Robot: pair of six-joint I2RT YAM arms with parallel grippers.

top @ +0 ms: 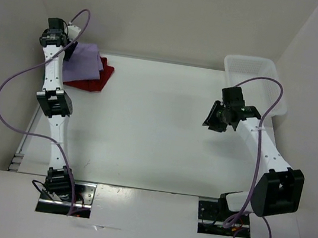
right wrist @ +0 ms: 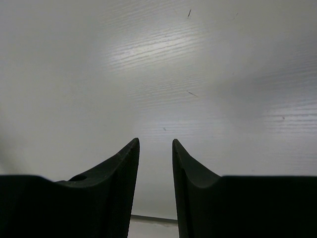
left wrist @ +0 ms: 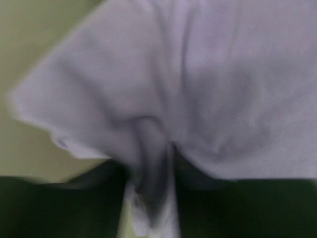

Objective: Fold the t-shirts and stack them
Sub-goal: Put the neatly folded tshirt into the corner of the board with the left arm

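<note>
White table (top: 156,136), far left: lavender shirt (top: 82,62) lying on dark red shirt (top: 100,79). Left gripper (left wrist: 148,173) has lavender cloth between its jaws, but it's too blurry to tell if it's gripping. Right gripper (right wrist: 156,148) is a little apart, empty.

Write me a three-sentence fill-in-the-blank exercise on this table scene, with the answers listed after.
1. On top of the dark red shirt lies the ___ one.
2. The white basket stands in the far ___ corner of the table.
3. The right gripper hangs over bare table and holds ___.
Missing words: lavender; right; nothing.
</note>
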